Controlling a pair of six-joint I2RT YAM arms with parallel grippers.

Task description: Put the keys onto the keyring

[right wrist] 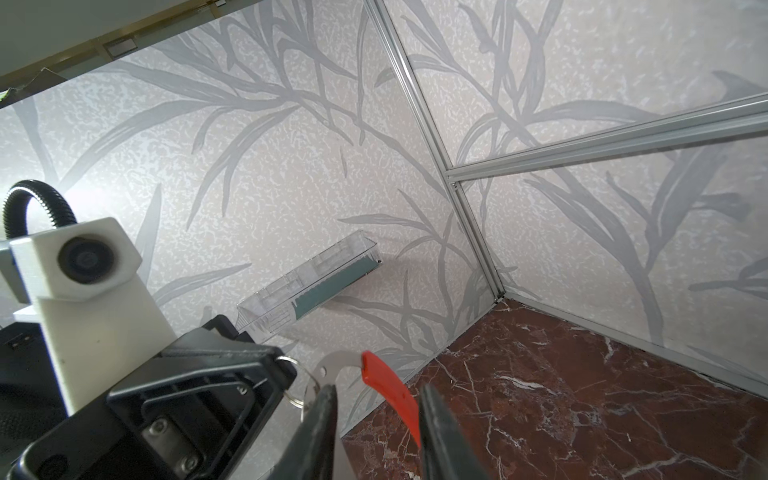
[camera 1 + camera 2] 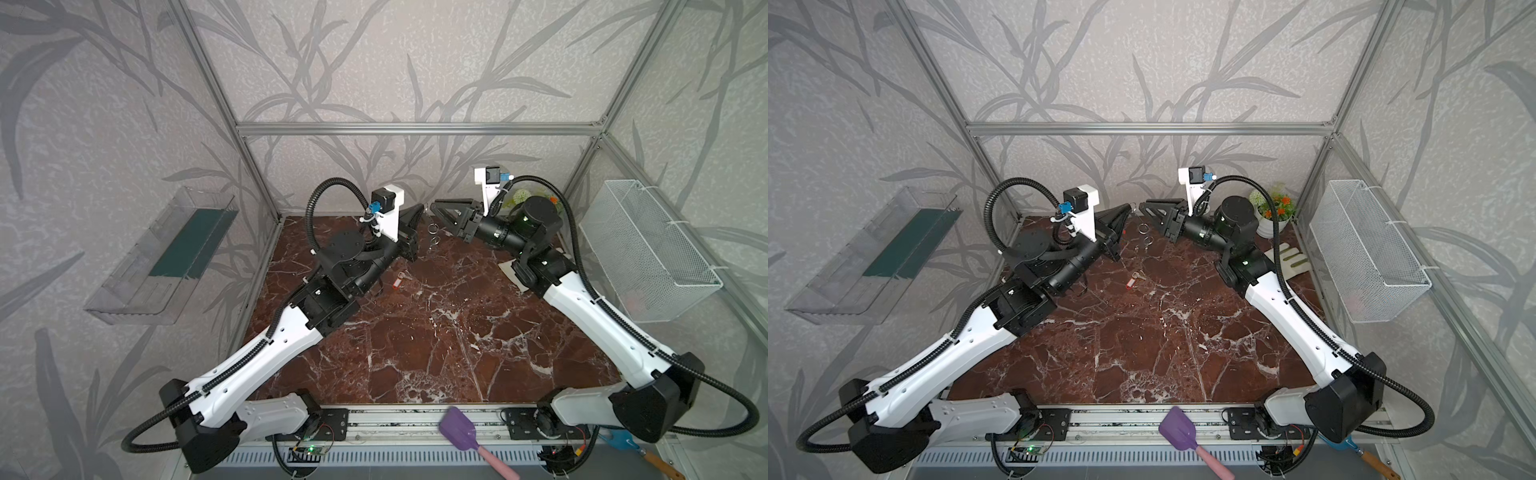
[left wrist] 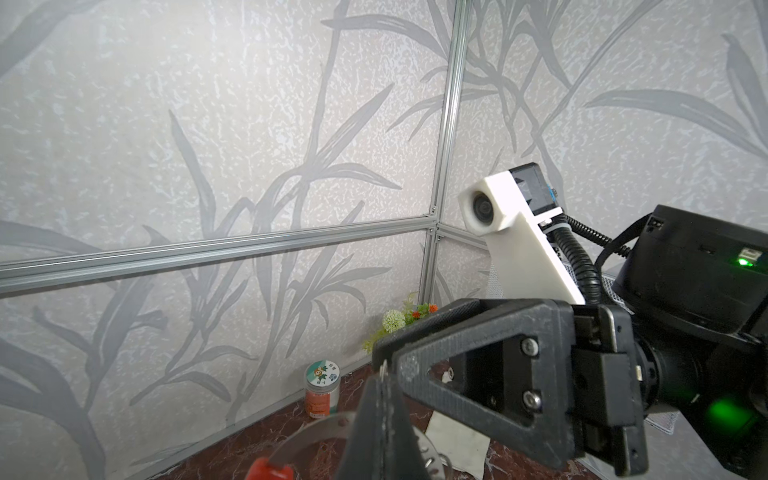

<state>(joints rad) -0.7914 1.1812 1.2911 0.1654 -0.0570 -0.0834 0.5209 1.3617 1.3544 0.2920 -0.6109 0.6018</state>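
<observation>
Left gripper [image 2: 419, 208], clamped shut, holds the keyring [image 1: 372, 370] aloft near the far wall. Right gripper [image 1: 378, 392] meets it tip to tip, narrowly parted astride the hoop's red section. On the table [image 2: 415, 353] the key tag [image 2: 400, 279] lies nearer, between the arms, well apart.

The tabletop [image 2: 415, 353] looks glossy marble, keys [image 2: 400, 280] smooth red plastic, keyring [image 1: 336, 359] dull metal.

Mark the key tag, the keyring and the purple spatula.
key tag [image 2: 400, 280]: in a top view, on its red-orange body.
keyring [image 1: 388, 390]: in the right wrist view, on the middle of its red section.
purple spatula [image 2: 457, 428]: in a top view, on its blade.
</observation>
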